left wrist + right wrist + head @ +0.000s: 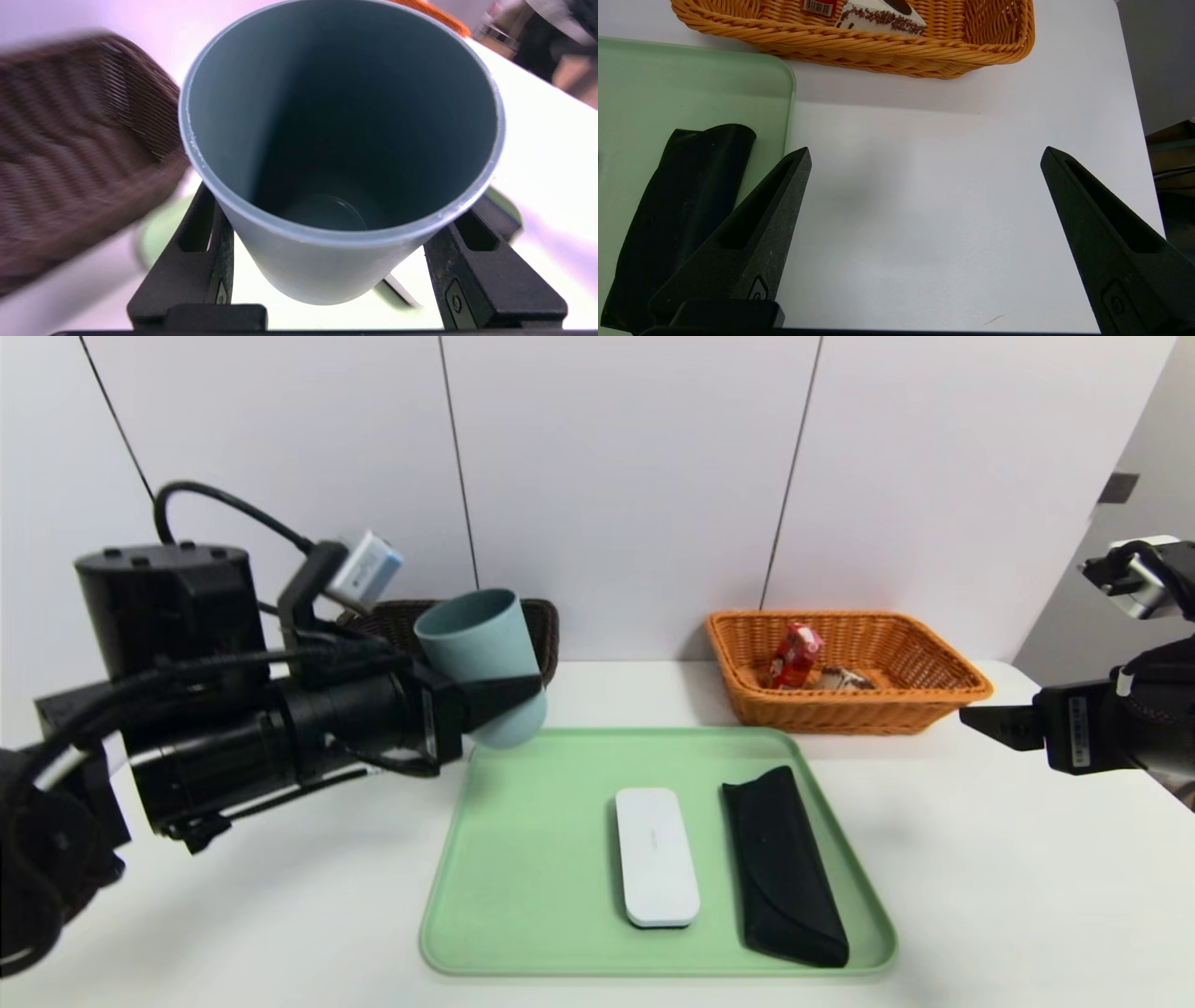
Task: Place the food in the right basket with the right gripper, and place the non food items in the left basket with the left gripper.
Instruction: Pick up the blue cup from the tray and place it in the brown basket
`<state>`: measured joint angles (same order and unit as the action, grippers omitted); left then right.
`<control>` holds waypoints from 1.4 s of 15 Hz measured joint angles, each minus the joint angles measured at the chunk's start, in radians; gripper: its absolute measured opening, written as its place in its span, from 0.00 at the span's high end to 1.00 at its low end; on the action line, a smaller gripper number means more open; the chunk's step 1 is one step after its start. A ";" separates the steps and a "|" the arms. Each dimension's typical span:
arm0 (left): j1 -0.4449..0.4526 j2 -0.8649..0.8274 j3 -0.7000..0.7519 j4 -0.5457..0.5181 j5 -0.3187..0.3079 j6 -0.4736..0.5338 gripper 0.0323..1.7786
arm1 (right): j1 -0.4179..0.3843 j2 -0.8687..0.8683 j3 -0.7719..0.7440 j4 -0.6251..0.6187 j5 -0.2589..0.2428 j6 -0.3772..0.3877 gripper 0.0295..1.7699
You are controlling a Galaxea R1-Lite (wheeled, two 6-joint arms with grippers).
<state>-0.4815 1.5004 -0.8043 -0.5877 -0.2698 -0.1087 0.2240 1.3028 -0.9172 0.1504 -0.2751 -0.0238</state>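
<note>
Your black left gripper point(495, 705) has its fingers closed around the teal-blue plastic cup point(481, 644), above the green tray's point(551, 859) far-left corner. Your black right gripper point(924, 154): fingers wide open, parked over the white table point(924, 210).

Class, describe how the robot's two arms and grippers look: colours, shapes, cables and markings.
The left gripper is black with tapering fingers, on a thick black arm with cylindrical housings, looping black cables and a small grey-white box. The right gripper is also black, its fingers narrowing to blunt tips; a pale barcode label marks its body, beneath a silver-and-black fitting.
</note>
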 joint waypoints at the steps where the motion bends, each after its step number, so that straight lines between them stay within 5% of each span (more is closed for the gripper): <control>1: 0.031 -0.019 -0.086 0.093 0.014 0.002 0.38 | 0.000 -0.001 0.002 0.000 -0.001 0.000 0.04; 4: 0.173 -0.020 -0.249 0.237 0.032 0.019 0.39 | 0.001 -0.003 0.004 -0.001 0.000 -0.003 0.04; 9: 0.317 0.089 -0.325 0.204 0.024 0.045 0.39 | 0.002 -0.003 0.005 -0.002 0.000 -0.008 0.04; 21: 0.436 0.436 -0.502 0.178 0.019 0.106 0.39 | 0.004 0.004 0.006 0.000 0.000 -0.008 0.04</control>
<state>-0.0460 1.9364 -1.3062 -0.4098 -0.2504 -0.0032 0.2285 1.3070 -0.9111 0.1500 -0.2755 -0.0317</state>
